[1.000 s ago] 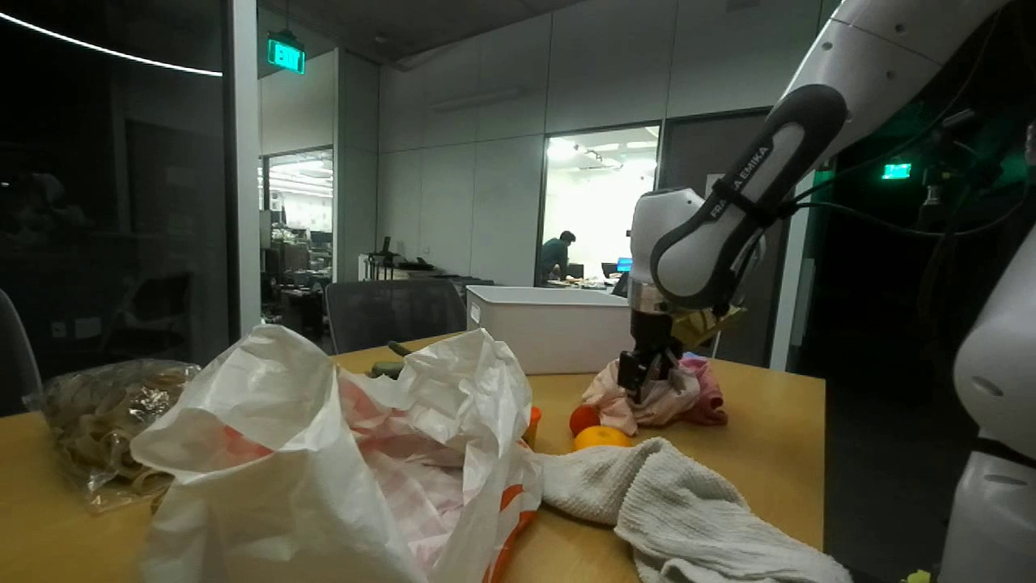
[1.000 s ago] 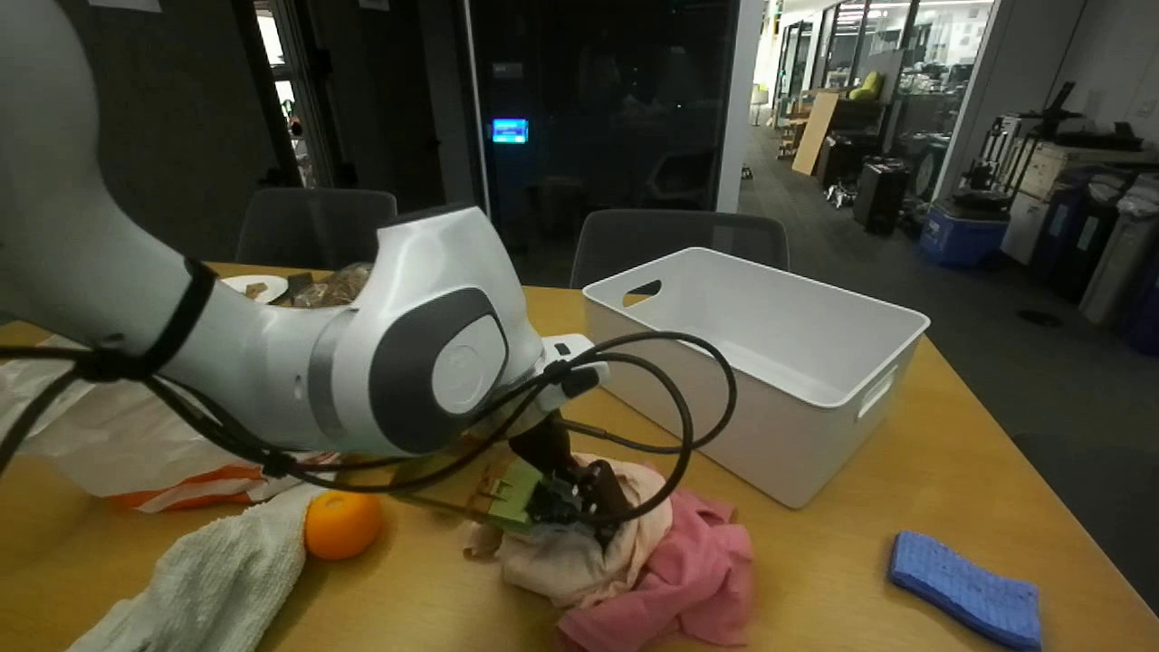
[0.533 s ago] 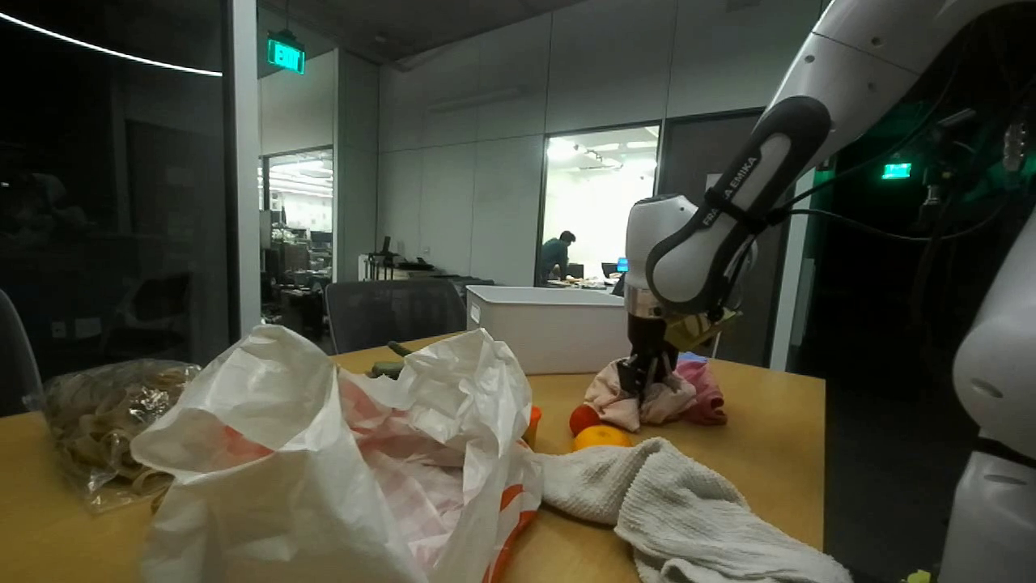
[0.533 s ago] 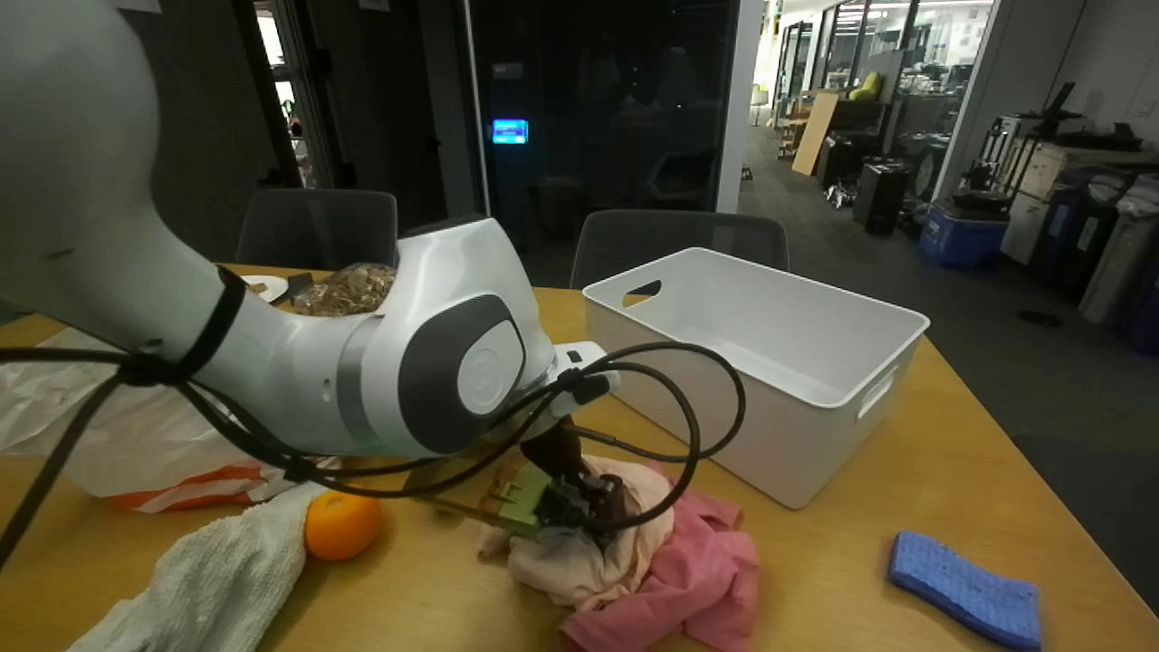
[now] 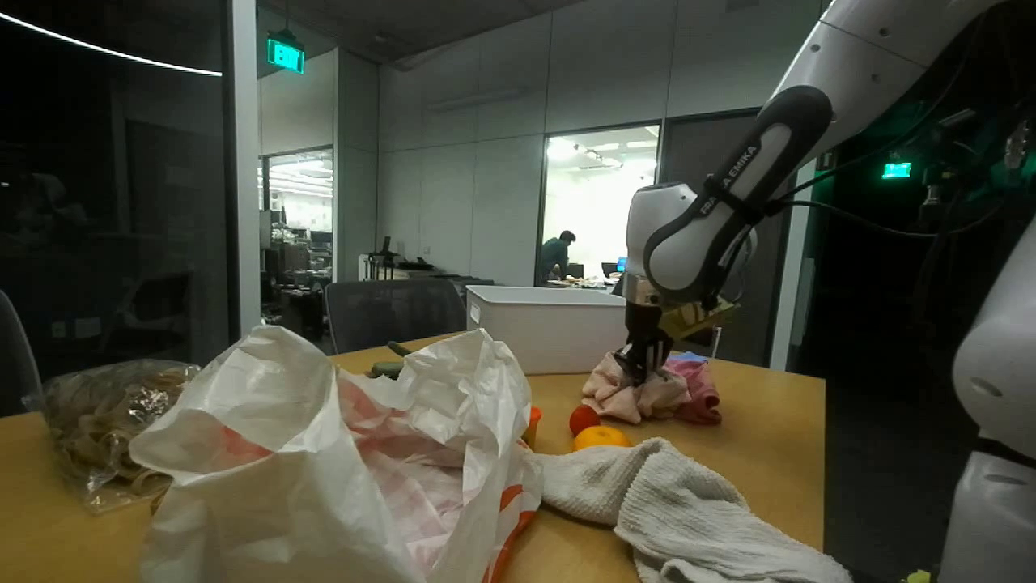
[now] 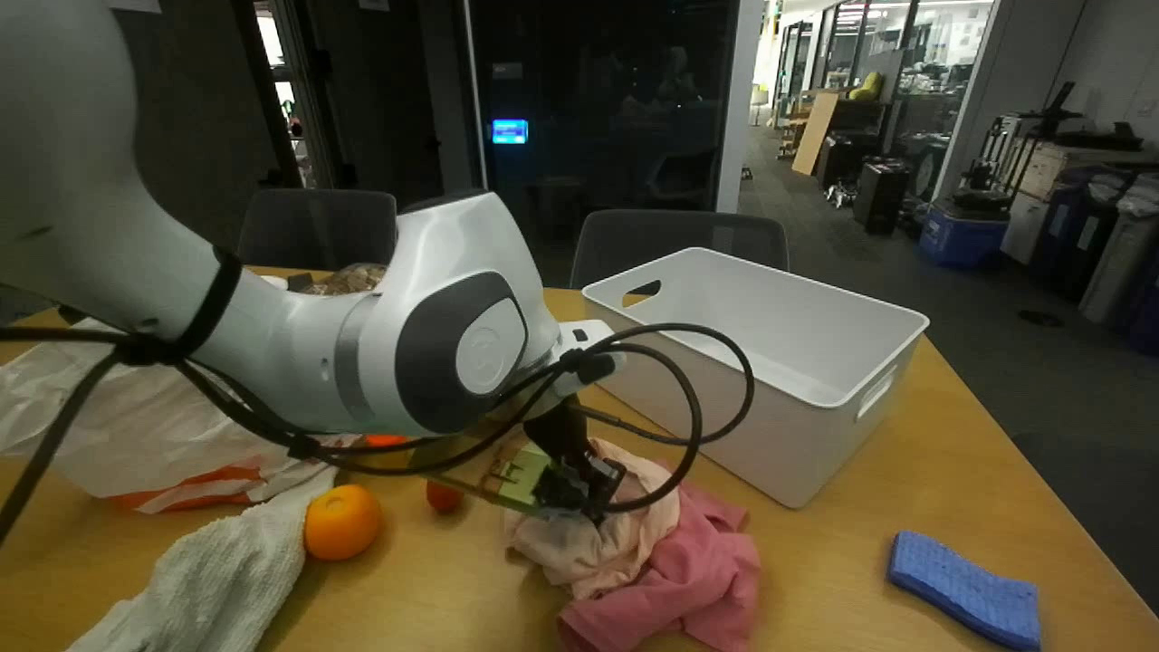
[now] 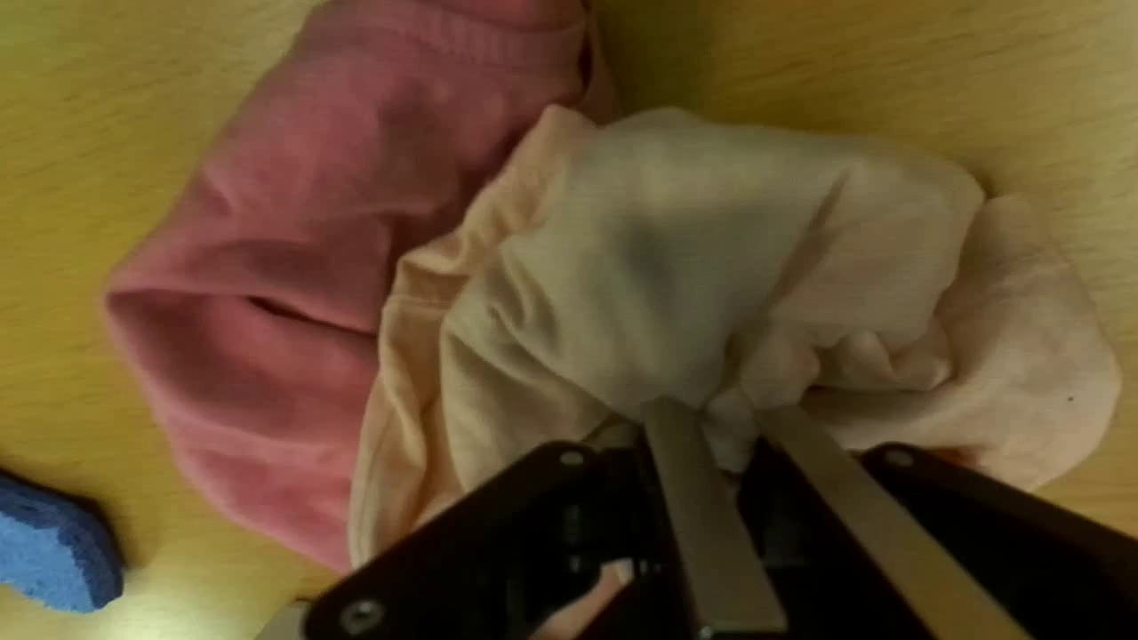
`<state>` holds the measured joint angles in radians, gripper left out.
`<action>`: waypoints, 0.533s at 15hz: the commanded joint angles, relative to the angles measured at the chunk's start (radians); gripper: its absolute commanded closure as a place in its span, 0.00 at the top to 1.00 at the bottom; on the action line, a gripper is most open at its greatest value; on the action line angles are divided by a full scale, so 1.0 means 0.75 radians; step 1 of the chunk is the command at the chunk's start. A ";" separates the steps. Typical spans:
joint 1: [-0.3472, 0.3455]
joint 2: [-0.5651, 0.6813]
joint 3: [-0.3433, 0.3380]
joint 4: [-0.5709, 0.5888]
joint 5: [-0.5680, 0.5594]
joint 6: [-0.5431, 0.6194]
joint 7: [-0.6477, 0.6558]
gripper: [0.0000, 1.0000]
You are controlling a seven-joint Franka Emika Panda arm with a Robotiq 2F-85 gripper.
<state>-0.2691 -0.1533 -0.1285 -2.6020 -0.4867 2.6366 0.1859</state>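
Neighbouring the peach cloth (image 7: pixel 676 267): pink cloth (image 7: pixel 284 284), bin (image 6: pixel 792 444).

An orange (image 6: pixel 343 522) beside a white towel (image 6: pixel 217 580); a blue sponge (image 6: pixel 964 587).

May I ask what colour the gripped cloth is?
Pale peach; the cloth shows best in the wrist view.

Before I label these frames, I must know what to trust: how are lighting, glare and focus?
Wrist view: rather soft, yellowish, greyish shading on the crumpled pale-pink cloth, a light patch on the tan wooden table; in an exterior view, the bright rectangular opening looks overexposed, its surroundings dim; in both exterior views, the black two-finger gripper is too dark for detail.
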 commanded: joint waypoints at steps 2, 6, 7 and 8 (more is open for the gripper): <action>0.017 -0.254 -0.016 -0.047 0.108 0.044 -0.050 0.08; 0.080 -0.439 -0.047 -0.064 0.307 0.068 -0.208 0.08; 0.103 -0.475 -0.059 -0.066 0.355 0.072 -0.253 0.08; 0.141 -0.512 -0.081 -0.070 0.417 0.077 -0.317 0.08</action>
<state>-0.2294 -0.4251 -0.1429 -2.6173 -0.2817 2.6606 0.0647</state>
